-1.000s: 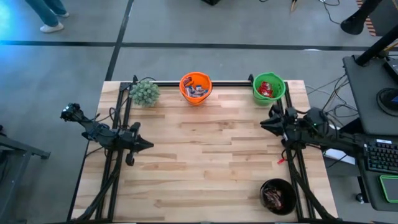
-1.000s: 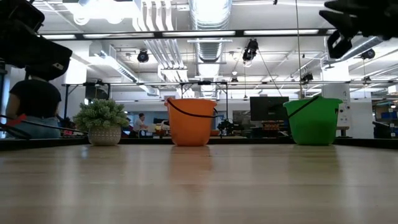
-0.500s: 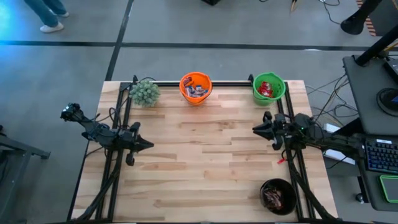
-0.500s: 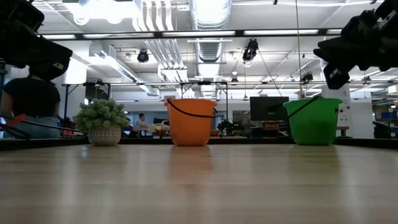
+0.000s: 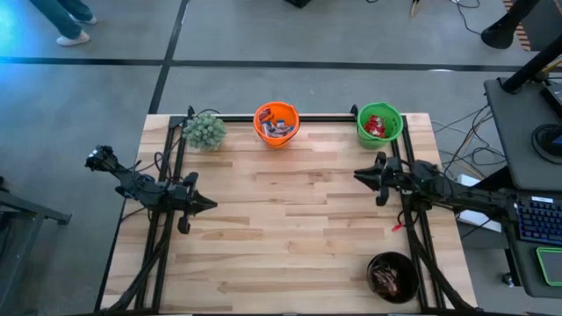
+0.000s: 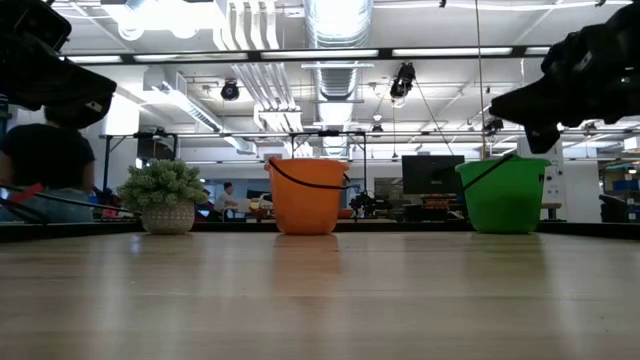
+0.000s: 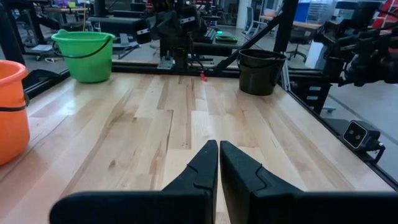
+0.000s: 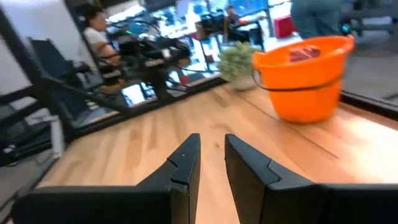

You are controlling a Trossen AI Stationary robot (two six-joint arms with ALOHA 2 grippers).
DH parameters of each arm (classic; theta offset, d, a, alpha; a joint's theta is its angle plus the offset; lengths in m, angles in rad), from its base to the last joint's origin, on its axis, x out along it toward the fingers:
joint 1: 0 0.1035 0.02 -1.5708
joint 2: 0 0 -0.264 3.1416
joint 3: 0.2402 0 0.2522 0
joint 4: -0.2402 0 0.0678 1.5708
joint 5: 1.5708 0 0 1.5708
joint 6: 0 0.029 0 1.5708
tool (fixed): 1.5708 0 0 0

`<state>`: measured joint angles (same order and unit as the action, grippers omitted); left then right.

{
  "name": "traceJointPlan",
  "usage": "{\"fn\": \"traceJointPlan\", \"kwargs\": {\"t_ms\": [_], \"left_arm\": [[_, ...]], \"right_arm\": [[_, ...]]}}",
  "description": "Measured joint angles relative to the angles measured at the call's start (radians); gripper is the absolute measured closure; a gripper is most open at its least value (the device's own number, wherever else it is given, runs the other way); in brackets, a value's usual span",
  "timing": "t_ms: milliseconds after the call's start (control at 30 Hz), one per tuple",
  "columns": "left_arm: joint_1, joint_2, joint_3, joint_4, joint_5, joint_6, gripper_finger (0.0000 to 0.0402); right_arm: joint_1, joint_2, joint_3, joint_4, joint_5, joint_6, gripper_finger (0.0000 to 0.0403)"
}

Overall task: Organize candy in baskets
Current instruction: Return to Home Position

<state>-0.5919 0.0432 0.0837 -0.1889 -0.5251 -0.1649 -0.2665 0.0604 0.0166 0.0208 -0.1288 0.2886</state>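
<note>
High view: all visible candy [image 5: 278, 130] lies inside orange basket [image 5: 260, 123], green basket [image 5: 361, 128] and black basket [image 5: 372, 268]. Nearest the green basket, the right gripper [image 5: 360, 175] hangs over the worktop [image 5: 290, 228], fingers slightly spread and empty; the left gripper [image 5: 209, 204], fingers pressed together, waits well apart.
</note>
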Motion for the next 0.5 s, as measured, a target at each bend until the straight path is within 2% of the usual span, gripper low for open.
{"fn": "traceJointPlan", "kwargs": {"t_ms": [100, 500], "left_arm": [[0.0, 0.007, 0.0, -0.001, 0.0, 0.0, 0.0402], [0.0, 0.071, -0.002, 0.014, 0.004, -0.007, 0.0402]], "right_arm": [[0.0, 0.029, 0.0, -0.005, 0.027, 0.02, 0.0337], [0.0, 0.079, -0.002, 0.002, 0.027, 0.033, 0.0337]]}}
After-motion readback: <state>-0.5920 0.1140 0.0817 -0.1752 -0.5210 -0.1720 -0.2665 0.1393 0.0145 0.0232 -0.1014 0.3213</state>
